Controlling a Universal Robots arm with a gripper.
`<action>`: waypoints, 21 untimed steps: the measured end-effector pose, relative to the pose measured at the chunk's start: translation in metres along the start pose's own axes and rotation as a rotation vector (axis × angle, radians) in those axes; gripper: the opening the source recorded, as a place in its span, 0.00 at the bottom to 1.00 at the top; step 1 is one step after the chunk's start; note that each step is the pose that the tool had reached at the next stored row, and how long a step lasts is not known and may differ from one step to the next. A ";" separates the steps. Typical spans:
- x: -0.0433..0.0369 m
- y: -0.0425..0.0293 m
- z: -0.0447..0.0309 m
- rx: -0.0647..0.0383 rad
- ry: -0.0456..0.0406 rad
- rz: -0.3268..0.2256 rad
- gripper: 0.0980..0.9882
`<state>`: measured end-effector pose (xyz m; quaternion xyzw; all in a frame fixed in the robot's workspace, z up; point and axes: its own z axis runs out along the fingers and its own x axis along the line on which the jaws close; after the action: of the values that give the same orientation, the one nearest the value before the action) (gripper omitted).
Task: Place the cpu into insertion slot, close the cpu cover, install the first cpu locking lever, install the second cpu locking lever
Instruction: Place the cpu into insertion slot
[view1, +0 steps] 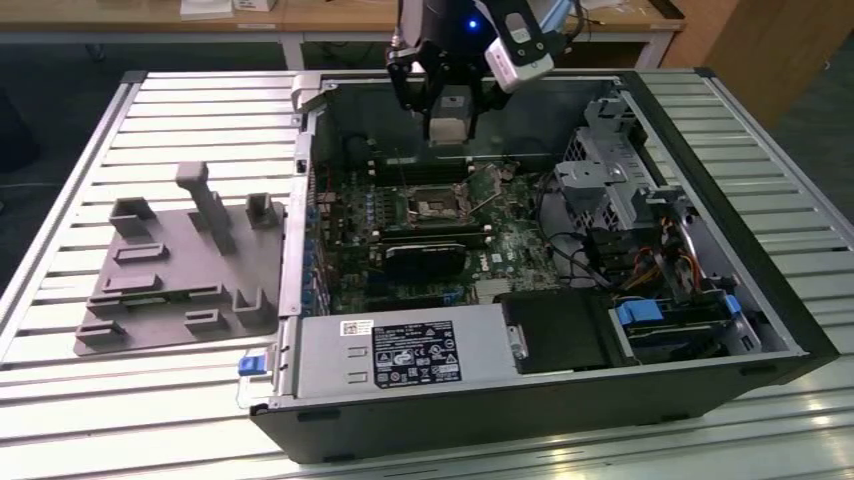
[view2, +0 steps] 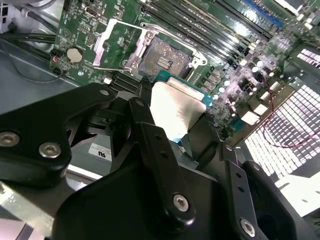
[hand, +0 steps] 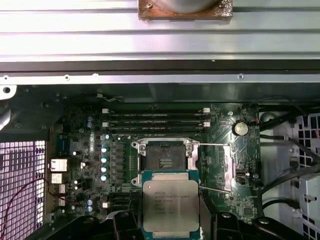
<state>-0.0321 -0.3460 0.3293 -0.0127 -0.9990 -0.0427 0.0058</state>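
Note:
My gripper (view1: 450, 132) hangs over the back of the open computer case (view1: 747, 330), shut on the cpu (hand: 170, 205), a flat square chip with a pale metal top and a teal edge. Both wrist views show the cpu (view2: 175, 107) held between dark fingers (view2: 150, 140), above the board and just short of the insertion slot (hand: 162, 157). The slot (view2: 162, 60) is a dark square socket with a silvery rim, and it holds nothing. The cpu cover (hand: 220, 162) is swung open to one side of the slot. Two thin wire levers (hand: 215, 145) stand released beside the cover (view2: 117, 45). In the exterior view the slot (view1: 434, 208) lies below the gripper.
A grey fixture plate (view1: 174, 270) with upright blocks lies on the slatted table at the exterior view's left. Inside the case are a power supply (view1: 387, 355), a drive cage (view1: 621, 190) with cables, a black block (view1: 427, 255) near the slot, and memory slots (hand: 155, 120).

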 end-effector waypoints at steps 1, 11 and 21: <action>0.0000 0.0007 0.0015 0.001 0.0000 0.000 0.49; 0.0000 0.0026 0.0143 0.013 -0.0012 0.004 0.49; 0.0000 0.0020 0.0206 0.012 -0.0137 0.162 0.49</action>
<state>-0.0322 -0.3422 0.3089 -0.0938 -0.9949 -0.0361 0.0025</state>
